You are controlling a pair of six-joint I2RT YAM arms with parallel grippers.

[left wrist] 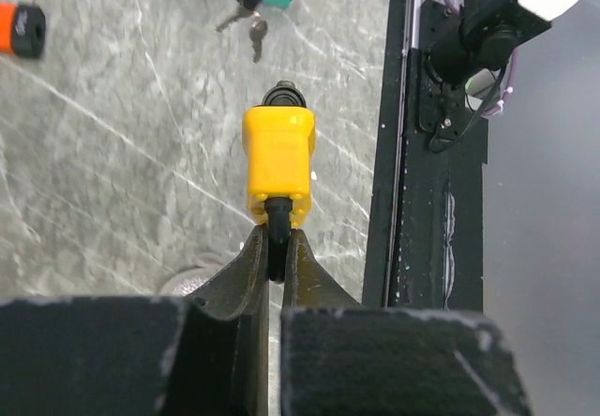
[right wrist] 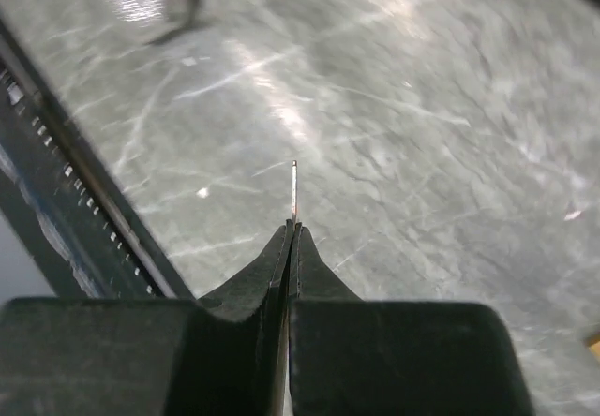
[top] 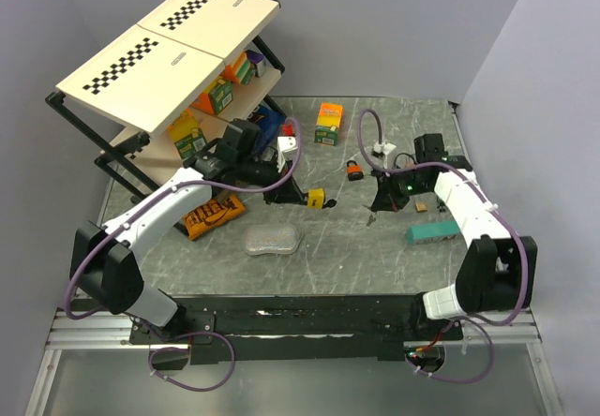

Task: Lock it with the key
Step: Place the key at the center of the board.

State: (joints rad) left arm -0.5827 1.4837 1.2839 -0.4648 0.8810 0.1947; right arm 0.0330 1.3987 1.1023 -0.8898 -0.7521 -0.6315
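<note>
A yellow padlock point(top: 316, 198) is held well above the table's middle. My left gripper point(top: 302, 194) is shut on its black shackle point(left wrist: 277, 238), and the yellow body point(left wrist: 277, 163) points away from the fingers. My right gripper point(top: 382, 202) is shut on a key, seen edge-on as a thin blade point(right wrist: 294, 191) sticking out past the fingertips point(right wrist: 292, 231). A key bunch point(left wrist: 253, 28) hangs below the right gripper, a short way beyond the padlock's far end. Key and padlock are apart.
An orange padlock point(top: 354, 169) lies behind the grippers. A teal box point(top: 433, 233) lies at the right, a clear pouch point(top: 272, 241) and an orange snack bag point(top: 213, 215) in front left. A tilted shelf point(top: 169, 51) with boxes stands at the back left, and an orange-green box point(top: 328, 123) at the back.
</note>
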